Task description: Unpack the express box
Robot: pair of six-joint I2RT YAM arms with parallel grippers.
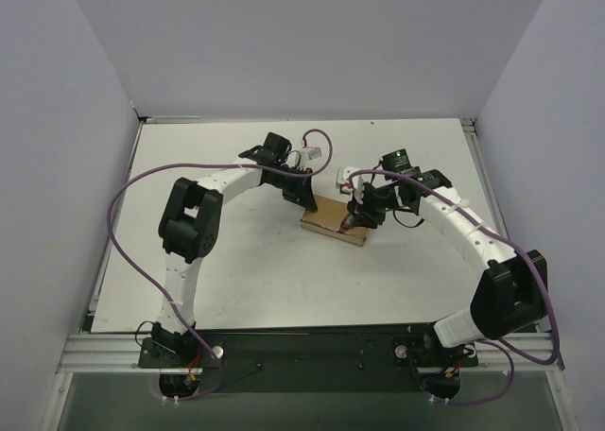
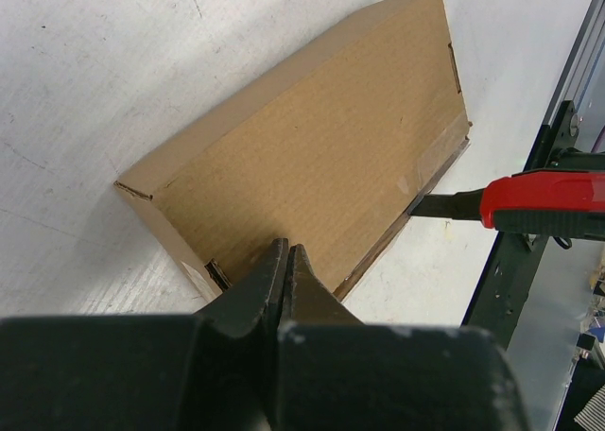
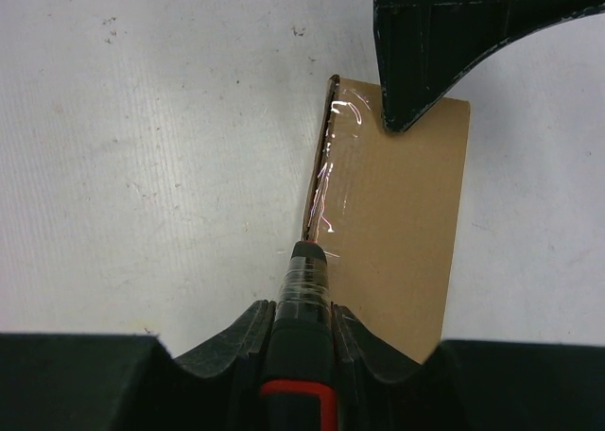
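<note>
The express box (image 1: 331,223) is a flat brown carton lying at the middle of the white table. My left gripper (image 1: 304,198) is shut, and its tips (image 2: 286,253) rest on the box's top face (image 2: 321,147) near one end. My right gripper (image 3: 302,310) is shut on a red-and-black utility knife (image 3: 304,284). The knife's tip sits at the box's taped side seam (image 3: 324,181), where the clear tape glints. From the left wrist view the knife (image 2: 544,200) comes in from the right, its dark blade (image 2: 444,206) touching the box edge.
White walls enclose the table (image 1: 236,270) on three sides. A metal rail (image 1: 302,341) with both arm bases runs along the near edge. In the right wrist view the left gripper's dark fingers (image 3: 416,72) stand over the box's far end.
</note>
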